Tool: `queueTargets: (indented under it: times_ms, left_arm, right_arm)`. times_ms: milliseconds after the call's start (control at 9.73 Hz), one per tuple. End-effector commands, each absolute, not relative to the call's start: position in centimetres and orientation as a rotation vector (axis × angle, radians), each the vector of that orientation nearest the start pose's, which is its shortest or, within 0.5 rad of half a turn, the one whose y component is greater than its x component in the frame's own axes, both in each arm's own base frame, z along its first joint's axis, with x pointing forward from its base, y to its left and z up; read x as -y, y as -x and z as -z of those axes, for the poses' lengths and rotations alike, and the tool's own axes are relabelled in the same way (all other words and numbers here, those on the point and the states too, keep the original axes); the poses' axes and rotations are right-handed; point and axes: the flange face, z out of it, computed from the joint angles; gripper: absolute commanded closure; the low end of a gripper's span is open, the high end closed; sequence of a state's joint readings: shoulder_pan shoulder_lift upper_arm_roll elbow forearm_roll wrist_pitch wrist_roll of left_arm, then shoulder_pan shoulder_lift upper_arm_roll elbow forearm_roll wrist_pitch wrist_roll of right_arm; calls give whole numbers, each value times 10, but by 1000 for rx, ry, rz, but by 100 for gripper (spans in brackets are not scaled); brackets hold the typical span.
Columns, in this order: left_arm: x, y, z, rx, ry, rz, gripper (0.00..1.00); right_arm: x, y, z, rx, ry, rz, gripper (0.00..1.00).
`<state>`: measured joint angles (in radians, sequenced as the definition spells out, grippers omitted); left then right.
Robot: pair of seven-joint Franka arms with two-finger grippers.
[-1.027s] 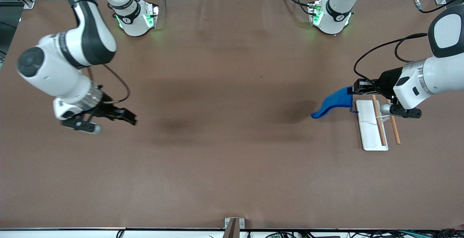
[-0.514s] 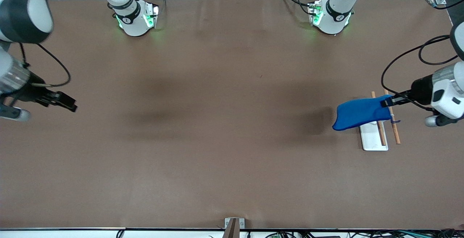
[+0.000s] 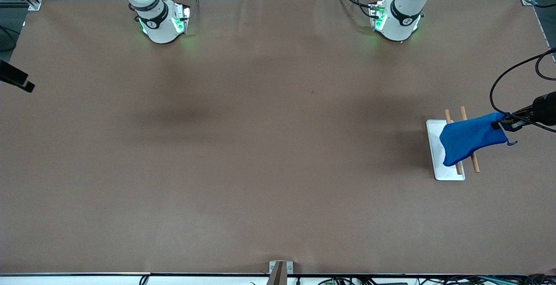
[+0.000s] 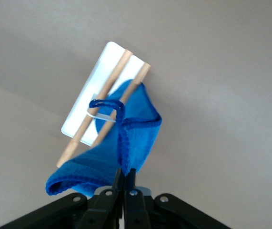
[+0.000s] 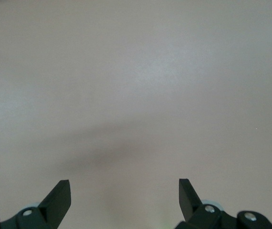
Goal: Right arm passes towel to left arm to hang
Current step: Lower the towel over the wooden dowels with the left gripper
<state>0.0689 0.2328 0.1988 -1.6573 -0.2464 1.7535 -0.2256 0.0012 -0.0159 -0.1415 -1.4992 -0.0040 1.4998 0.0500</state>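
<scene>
L gripper (image 4: 125, 179): fingers pressed together, pinching edge of small royal-blue soft cloth towel (image 3: 471, 137), up over white flat rack base w/ two wooden rods (image 3: 435, 137).
R gripper (image 5: 125, 193): fingers spread, empty, waits over brown table (image 3: 260, 146).
Writing: none readable.

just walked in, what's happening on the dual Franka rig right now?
The left gripper is shut on a corner of the blue towel, holding it in the air over the small rack, a white base with two wooden rods, at the left arm's end of the table. The right gripper is open and empty over bare table at the right arm's end, waiting.
</scene>
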Motion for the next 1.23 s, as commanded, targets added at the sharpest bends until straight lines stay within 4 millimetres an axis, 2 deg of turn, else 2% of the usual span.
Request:
queueTargets:
  times_ms: [0,103,205,308,411,514,822,925,1027,1130]
  left_arm:
    - [-175,-599,-428,995,3146,-251,100]
    - [-192,-595,-416,1031,3126,-276,100]
    - [-199,-594,-412,1044,3116,-283,99]
    - [-199,-595,-400,1043,3105,-314,87]
    - [-200,-596,-402,1023,3101,-309,29]
    - [-201,-598,-407,997,3111,-286,0]
    - [-202,-600,-419,810,3179,-235,0]
    - [-200,-601,-435,709,3208,-183,0]
    - [-192,-600,-452,573,3208,-145,0]
    - [-160,-611,-464,356,3210,-116,0]
  right_arm:
    - [73,-537,-656,-289,3144,45,0]
    - [74,-536,-652,-291,3142,49,0]
    - [73,-534,-652,-286,3142,54,0]
    - [72,-534,-653,-284,3142,52,0]
    - [72,-534,-652,-284,3142,42,0]
    - [72,-534,-652,-284,3142,40,0]
    - [72,-535,-651,-284,3142,37,0]
    - [72,-535,-651,-284,3143,40,0]
    - [72,-535,-651,-284,3143,40,0]
    - [72,-535,-651,-284,3143,40,0]
